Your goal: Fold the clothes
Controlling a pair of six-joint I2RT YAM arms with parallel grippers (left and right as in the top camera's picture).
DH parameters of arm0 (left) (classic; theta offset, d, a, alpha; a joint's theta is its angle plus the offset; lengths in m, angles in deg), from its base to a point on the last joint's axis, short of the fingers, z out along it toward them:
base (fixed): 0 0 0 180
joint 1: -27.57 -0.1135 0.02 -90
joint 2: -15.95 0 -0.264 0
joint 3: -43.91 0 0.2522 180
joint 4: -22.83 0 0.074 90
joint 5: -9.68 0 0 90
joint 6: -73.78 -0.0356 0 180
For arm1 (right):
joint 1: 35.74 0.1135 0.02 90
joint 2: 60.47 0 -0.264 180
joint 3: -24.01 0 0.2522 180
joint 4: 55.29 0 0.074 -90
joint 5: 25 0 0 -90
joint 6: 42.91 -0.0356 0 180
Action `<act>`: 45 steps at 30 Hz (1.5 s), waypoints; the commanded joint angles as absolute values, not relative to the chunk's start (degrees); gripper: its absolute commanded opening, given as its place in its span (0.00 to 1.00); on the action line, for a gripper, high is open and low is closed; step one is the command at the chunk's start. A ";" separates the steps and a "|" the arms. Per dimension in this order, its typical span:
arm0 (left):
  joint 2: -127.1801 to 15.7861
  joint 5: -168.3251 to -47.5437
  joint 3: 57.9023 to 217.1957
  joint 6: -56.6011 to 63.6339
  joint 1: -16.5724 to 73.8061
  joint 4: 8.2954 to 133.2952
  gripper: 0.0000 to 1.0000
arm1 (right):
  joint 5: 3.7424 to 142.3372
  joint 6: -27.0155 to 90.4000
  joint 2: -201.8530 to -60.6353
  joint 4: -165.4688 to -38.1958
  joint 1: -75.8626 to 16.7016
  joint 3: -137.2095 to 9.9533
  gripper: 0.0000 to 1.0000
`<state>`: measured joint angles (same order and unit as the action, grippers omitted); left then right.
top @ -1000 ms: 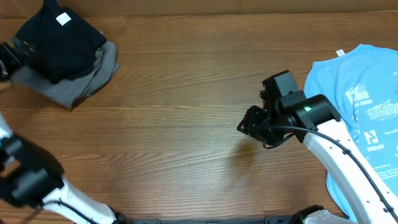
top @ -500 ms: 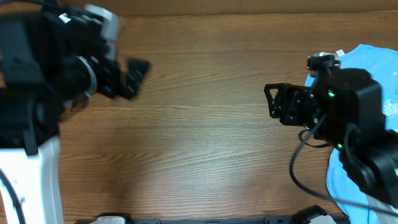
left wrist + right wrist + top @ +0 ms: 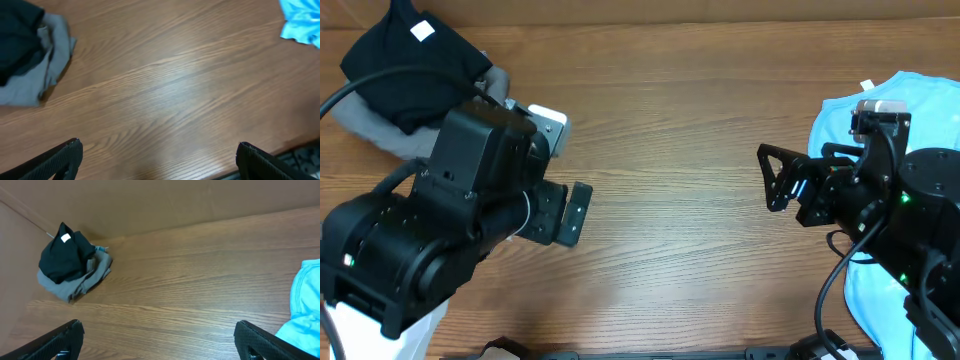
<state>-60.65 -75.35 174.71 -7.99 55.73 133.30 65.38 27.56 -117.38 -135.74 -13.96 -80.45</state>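
At the upper left of the overhead view, a bundled plain black T-shirt (image 3: 410, 65) with a small white square label (image 3: 420, 30) on top lies on a folded grey garment (image 3: 368, 130), on the brown wooden counter (image 3: 670, 110). The pile sits hard against the top edge of the frame.

Lower left in that view, the bulky black left arm (image 3: 450, 230) fills the corner. Its upper edge overlaps the grey garment in the picture; whether they touch cannot be told. In the left wrist view the left jaws stand released and wide, with one dark fingertip (image 3: 65, 156) at the lower left corner, the other at the lower right, and only bare wood between them. The black T-shirt lies at the upper left edge of that view, well apart from the jaws and beyond the left-hand fingertip.

At the right of the overhead view, the right arm (image 3: 910, 200) partly covers a spread light blue printed T-shirt (image 3: 835, 120). The right jaws are likewise released, their fingertips (image 3: 60, 337) at the two bottom corners of the right wrist view, grasping nothing. There the black T-shirt sits far off at the upper left by the back wall, well apart from the jaws. The light blue T-shirt shows at the right edge.
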 commanded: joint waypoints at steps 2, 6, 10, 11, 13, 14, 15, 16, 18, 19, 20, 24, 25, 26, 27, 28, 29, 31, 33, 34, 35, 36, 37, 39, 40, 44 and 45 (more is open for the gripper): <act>-61.52 -72.39 174.47 -6.05 56.12 133.36 1.00 | 64.61 28.02 -118.16 -135.66 -14.07 -81.69 1.00; -61.67 -72.39 174.47 -6.05 56.10 133.38 1.00 | 64.61 28.02 -119.06 -135.66 -14.07 -81.69 1.00; -61.67 -72.39 174.47 -6.05 56.10 133.38 1.00 | 64.61 28.02 -120.11 -135.66 -14.07 -81.67 1.00; -61.67 -72.39 174.47 -6.05 56.10 133.38 1.00 | 64.64 28.02 -120.22 -135.68 -14.25 -81.58 1.00; -61.67 -72.39 174.47 -6.05 56.10 133.38 1.00 | 64.33 28.11 -119.32 -136.27 -14.27 -81.26 1.00; -61.67 -72.39 174.47 -6.05 56.10 133.38 1.00 | 62.34 28.39 -118.40 -136.01 -14.44 -80.86 1.00; -61.67 -72.39 174.47 -6.05 56.10 133.36 1.00 | 60.35 28.30 -117.27 -134.91 -14.82 -80.23 1.00; -61.67 -72.39 174.47 -6.05 56.10 133.38 1.00 | 58.84 28.39 -115.61 -132.16 -15.41 -78.85 1.00; -61.67 -72.39 174.47 -6.05 56.10 133.38 1.00 | 58.17 30.82 -112.22 -124.81 -16.76 -74.76 1.00; -61.67 -72.39 174.47 -6.05 56.10 133.38 1.00 | 58.25 32.70 -109.97 -119.63 -17.53 -71.51 1.00; -61.67 -72.39 174.47 -6.05 56.10 133.38 1.00 | 58.65 34.21 -107.87 -115.59 -18.03 -68.40 1.00; -61.67 -72.39 174.47 -6.05 56.10 133.38 1.00 | 58.63 36.46 -98.34 -103.15 -19.89 -53.19 1.00; -61.67 -72.39 174.47 -6.05 56.10 133.38 1.00 | 58.63 36.44 -95.45 -100.88 -20.19 -48.65 1.00; -61.67 -72.39 174.47 -6.05 56.10 133.38 1.00 | 58.63 36.44 -93.36 -99.68 -20.30 -45.52 1.00; -61.67 -72.39 174.47 -6.05 56.10 133.38 1.00 | 58.63 36.44 -90.95 -98.65 -20.35 -42.02 1.00; -61.67 -72.39 174.47 -6.05 56.10 133.38 1.00 | 58.63 36.44 -88.09 -97.62 -20.35 -38.04 1.00; -61.67 -72.39 174.47 -6.05 56.10 133.38 1.00 | 58.60 36.44 -85.66 -96.97 -20.35 -34.90 1.00; -61.67 -72.39 174.47 -6.05 56.10 133.36 1.00 | 58.60 36.44 -80.48 -96.66 -20.35 -28.69 1.00; -61.67 -72.39 174.47 -6.05 56.10 133.38 1.00 | 58.60 36.44 -75.80 -96.38 -20.35 -23.58 1.00; -61.67 -72.39 174.47 -6.05 56.10 133.38 1.00 | 58.60 36.44 -73.64 -96.14 -20.35 -21.21 1.00; -61.67 -72.39 174.47 -6.05 56.10 133.38 1.00 | 58.60 36.44 -71.24 -95.92 -20.35 -18.57 1.00; -61.67 -72.39 174.47 -6.05 56.10 133.38 1.00 | 58.60 36.46 -69.36 -95.61 -20.35 -16.45 1.00; -61.67 -72.39 174.47 -6.05 56.10 133.36 1.00 | 58.58 36.46 -67.61 -95.00 -20.35 -14.37 1.00; -61.67 -72.39 174.47 -6.05 56.10 133.36 1.00 | 58.60 36.44 -64.42 -92.99 -20.35 -10.20 1.00; -61.67 -72.39 174.47 -6.05 56.10 133.38 1.00 | 58.60 36.44 -63.15 -91.81 -20.35 -8.34 1.00; -61.67 -72.39 174.47 -6.05 56.10 133.38 1.00 | 58.60 36.44 -60.64 -86.04 -20.35 -1.41 1.00; -61.67 -72.39 174.47 -6.05 56.10 133.38 1.00 | 58.60 36.44 -60.64 -84.79 -20.35 -0.14 1.00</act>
